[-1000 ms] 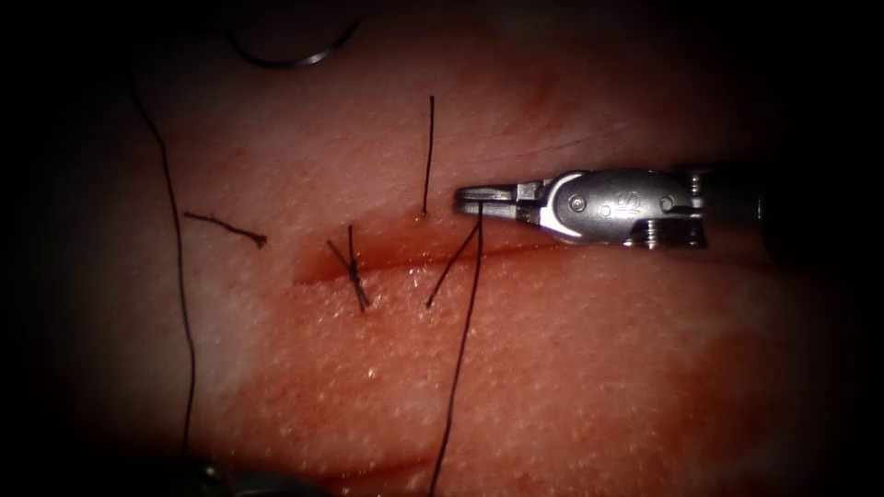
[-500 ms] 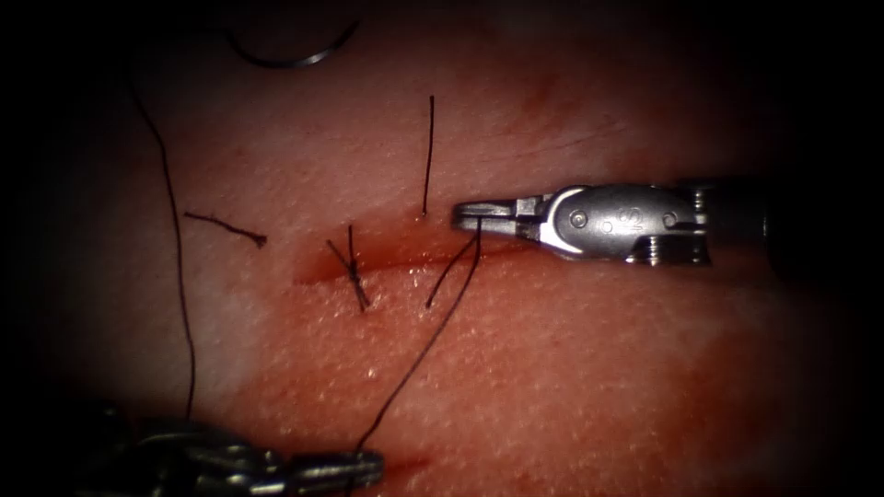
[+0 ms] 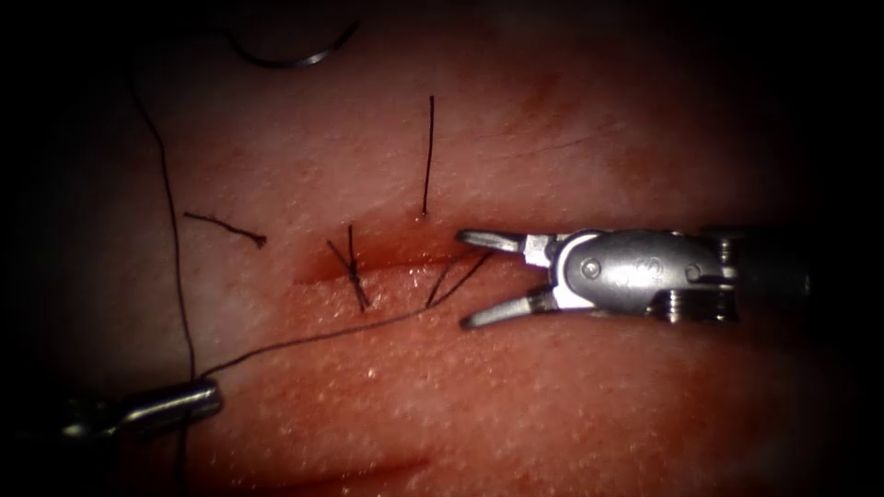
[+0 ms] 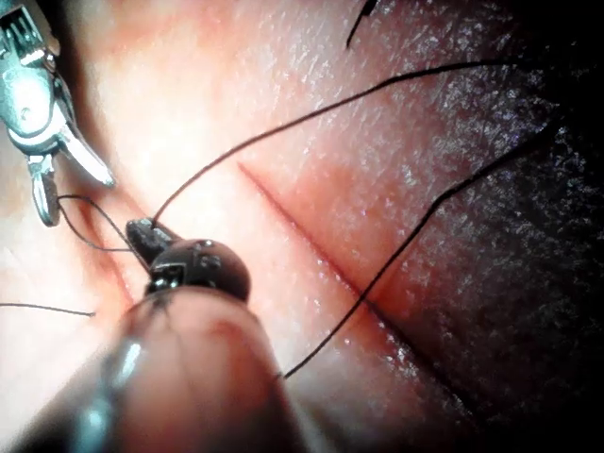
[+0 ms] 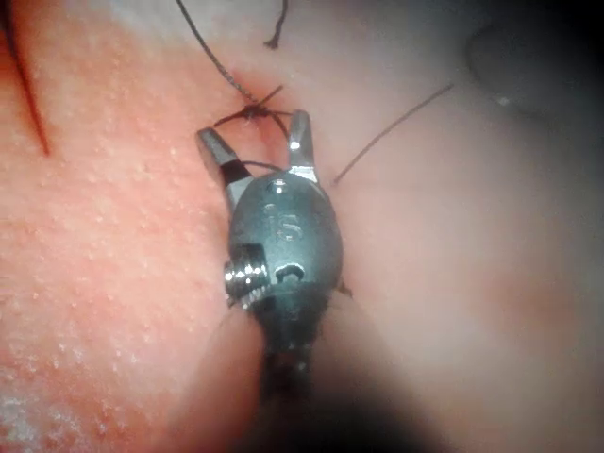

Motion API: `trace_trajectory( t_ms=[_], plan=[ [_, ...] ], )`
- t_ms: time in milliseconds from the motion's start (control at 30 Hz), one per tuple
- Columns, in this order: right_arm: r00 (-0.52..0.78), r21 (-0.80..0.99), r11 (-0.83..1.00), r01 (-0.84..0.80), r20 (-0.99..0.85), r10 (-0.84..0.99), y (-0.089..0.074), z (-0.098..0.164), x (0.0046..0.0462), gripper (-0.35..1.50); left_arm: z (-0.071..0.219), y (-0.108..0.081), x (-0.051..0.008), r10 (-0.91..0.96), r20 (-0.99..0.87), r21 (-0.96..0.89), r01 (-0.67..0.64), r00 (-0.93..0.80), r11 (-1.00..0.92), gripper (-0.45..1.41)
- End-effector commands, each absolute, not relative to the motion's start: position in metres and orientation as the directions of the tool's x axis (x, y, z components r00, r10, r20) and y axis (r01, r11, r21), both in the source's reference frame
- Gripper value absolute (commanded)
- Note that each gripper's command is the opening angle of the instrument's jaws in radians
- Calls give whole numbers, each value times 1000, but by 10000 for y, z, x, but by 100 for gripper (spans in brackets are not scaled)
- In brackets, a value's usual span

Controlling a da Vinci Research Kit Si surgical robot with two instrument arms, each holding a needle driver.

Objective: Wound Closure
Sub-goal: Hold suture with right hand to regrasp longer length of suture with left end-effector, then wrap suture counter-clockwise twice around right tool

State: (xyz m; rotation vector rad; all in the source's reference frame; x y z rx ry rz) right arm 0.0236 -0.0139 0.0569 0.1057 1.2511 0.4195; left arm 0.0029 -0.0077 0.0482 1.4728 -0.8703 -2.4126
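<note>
Pink pork tissue (image 3: 571, 396) carries one tied knot (image 3: 354, 271) across its red cut (image 3: 387, 267), a second stitch untied, curved steel needle (image 3: 290, 57) lying loose; left tool (image 3: 198, 400) clamps dark thread (image 3: 304, 342), right tool (image 3: 470, 281) gapes empty.

Needle (image 3: 287, 57) and thread (image 3: 304, 342) on tissue (image 3: 571, 387)

Needle (image 3: 293, 57) part lost in dark; left gripper (image 3: 198, 398) shaft shadowed.
</note>
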Motion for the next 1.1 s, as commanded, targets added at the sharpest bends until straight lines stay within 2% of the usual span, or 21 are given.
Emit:
trace_trajectory(
  t_ms=[33, 267, 333, 367, 400, 433, 567, 800, 967, 1100],
  plan=[
    [251, 306, 918, -252, -895, 368, -134, 565, 236, 146, 485, -73, 25, -440, -749, 571, -144, -495, -808, -45],
    [312, 277, 927, -254, -883, 350, -102, 535, 193, 146, 473, -58, 26, -454, -736, 591, -151, -502, -792, -45],
    [311, 263, 936, -232, -892, 328, -92, 530, 190, 133, 471, -57, 26, -462, -730, 598, -145, -503, -788, -45],
    [289, 282, 941, -189, -900, 327, -85, 528, 189, 89, 471, -56, 26, -462, -731, 598, -145, -503, -788, -45],
    [273, 296, 945, -141, -905, 325, -79, 527, 190, 37, 471, -56, 26, -466, -727, 602, -142, -504, -786, -45],
    [281, 300, 950, -90, -907, 314, -58, 529, 202, -35, 470, -55, 26, -476, -721, 610, -136, -504, -781, -45],
    [259, 280, 957, -72, -922, 289, -36, 546, 228, -35, 470, -54, 27, -489, -710, 622, -126, -506, -773, -45],
    [225, 233, 971, 50, -950, 216, -37, 600, 285, -35, 464, -50, 28, -504, -713, 626, -119, -488, -771, -45],
    [194, 219, 969, 116, -961, 195, -54, 622, 313, -35, 457, -41, 28, -511, -722, 625, -124, -466, -770, -45],
    [170, 243, 958, 154, -961, 217, -66, 624, 320, -35, 461, -28, 27, -508, -727, 625, -138, -463, -768, -45]
  ],
)
